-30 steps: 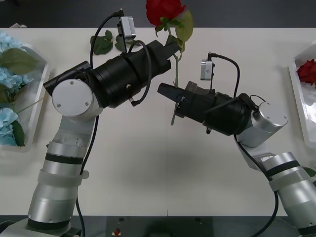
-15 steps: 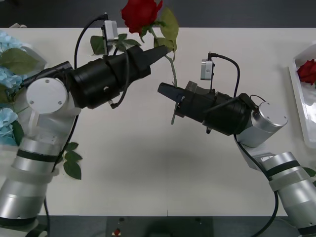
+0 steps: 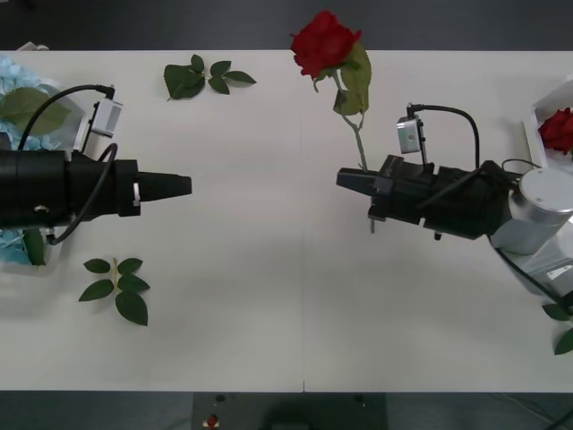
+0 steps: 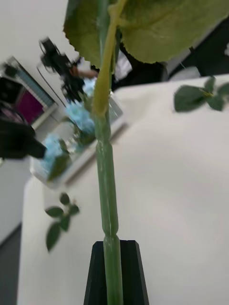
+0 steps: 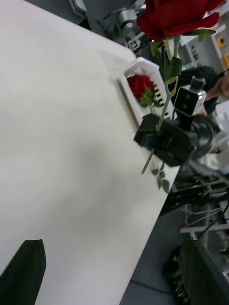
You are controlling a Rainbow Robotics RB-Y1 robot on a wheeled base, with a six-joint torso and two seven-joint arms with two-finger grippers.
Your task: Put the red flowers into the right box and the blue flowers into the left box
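Above counter [image 3: 295, 296] centre: right claw [image 3: 345, 179] clamped on red flower [image 3: 324, 40] stem, bloom toward 12 o'clock. At 9 o'clock: left claw [image 3: 183, 186], fingers spread apart, empty. At 3 o'clock: right box [image 3: 534, 143] containing another rose [image 3: 557, 128].

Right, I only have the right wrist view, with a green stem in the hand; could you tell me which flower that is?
Observer: It is a red flower; the right hand is shut on its stem, with the head pointing away from the robot.
Operator: Thank you. Is anything in the right box already?
Observer: Yes, the right box at the right end of the table holds a second red rose.
Operator: And is the left hand clear of the stem?
Observer: Yes, the left hand is open, well apart from it over the table's left side.
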